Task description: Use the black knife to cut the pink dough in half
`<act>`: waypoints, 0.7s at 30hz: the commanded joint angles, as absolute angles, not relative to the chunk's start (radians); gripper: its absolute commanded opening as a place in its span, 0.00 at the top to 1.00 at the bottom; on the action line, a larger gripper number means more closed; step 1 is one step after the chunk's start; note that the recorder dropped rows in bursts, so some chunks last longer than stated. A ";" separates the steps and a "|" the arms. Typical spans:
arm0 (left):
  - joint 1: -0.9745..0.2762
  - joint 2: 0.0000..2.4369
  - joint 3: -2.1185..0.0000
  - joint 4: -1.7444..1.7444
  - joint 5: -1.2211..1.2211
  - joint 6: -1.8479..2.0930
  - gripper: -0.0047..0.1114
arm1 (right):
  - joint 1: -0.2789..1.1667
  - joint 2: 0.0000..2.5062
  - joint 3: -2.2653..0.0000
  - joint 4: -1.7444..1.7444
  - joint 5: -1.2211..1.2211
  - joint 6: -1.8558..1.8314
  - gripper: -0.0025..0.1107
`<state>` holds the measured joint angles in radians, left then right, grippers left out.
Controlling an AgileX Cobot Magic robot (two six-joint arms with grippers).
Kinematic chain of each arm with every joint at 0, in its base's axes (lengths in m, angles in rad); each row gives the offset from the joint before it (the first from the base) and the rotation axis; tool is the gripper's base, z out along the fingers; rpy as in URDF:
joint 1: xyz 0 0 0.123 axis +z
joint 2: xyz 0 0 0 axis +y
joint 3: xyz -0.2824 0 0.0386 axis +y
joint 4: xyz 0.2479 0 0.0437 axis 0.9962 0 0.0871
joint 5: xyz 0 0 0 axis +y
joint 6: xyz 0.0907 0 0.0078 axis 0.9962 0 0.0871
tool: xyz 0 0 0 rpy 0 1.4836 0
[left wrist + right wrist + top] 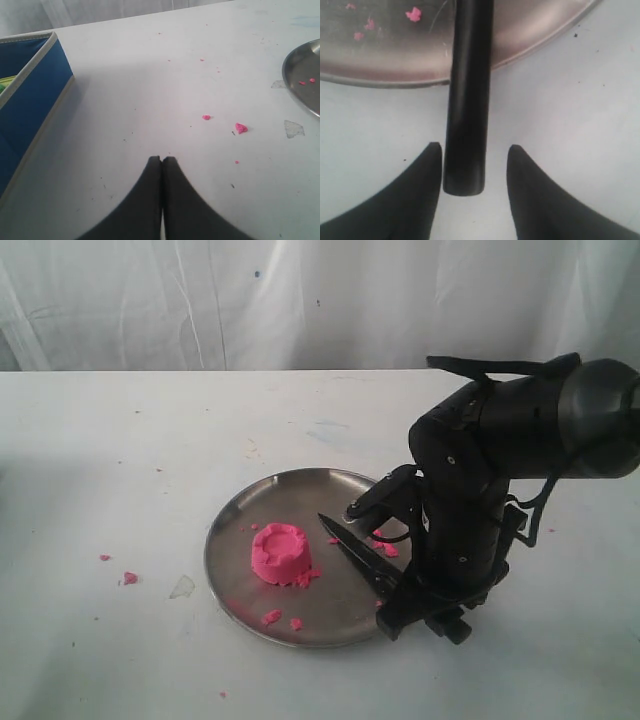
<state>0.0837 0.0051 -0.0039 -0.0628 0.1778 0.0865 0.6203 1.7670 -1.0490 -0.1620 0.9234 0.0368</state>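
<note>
One pink dough (280,553) sits uncut. The right gripper (475,146), apart, straddles the black knife (470,75) (handle overhangs the plate (535,25) for easy grasping); left gripper (162,159) together.

It looks like a robot test lab: a stained white worktop (120,470), a white sheet (200,300) hung as backdrop, a black robot arm (520,430).

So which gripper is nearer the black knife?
Right. The right gripper straddles the black knife at its handle, jaws open either side. The left gripper is shut over the table, away from the steel plate.
</note>
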 commanded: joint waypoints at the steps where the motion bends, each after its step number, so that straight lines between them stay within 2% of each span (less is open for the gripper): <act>1: 0.079 0.000 0.000 -0.074 0.176 0.087 0.96 | 0.616 1.766 -1.046 -0.165 0.915 0.029 0.58; 10: 0.079 0.000 0.000 -0.074 0.176 0.087 0.96 | 0.616 1.650 -1.096 -0.232 0.869 0.080 0.58; 13: 0.079 0.000 0.000 -0.074 0.176 0.087 0.96 | 0.616 1.600 -1.096 -0.484 0.862 0.260 0.59; 14: 0.079 0.000 0.000 -0.074 0.176 0.087 0.96 | 0.604 1.590 -1.093 -0.664 0.858 0.410 0.60; 17: 0.079 0.000 0.000 -0.074 0.176 0.087 0.96 | 0.490 1.593 -1.091 -1.000 0.837 0.790 0.64; 18: 0.079 0.000 0.000 -0.074 0.176 0.087 0.96 | 0.443 1.595 -1.093 -1.012 0.815 0.844 0.66; 21: 0.079 0.000 0.000 -0.074 0.176 0.087 0.96 | 0.256 1.600 -1.092 -0.735 0.690 0.725 0.73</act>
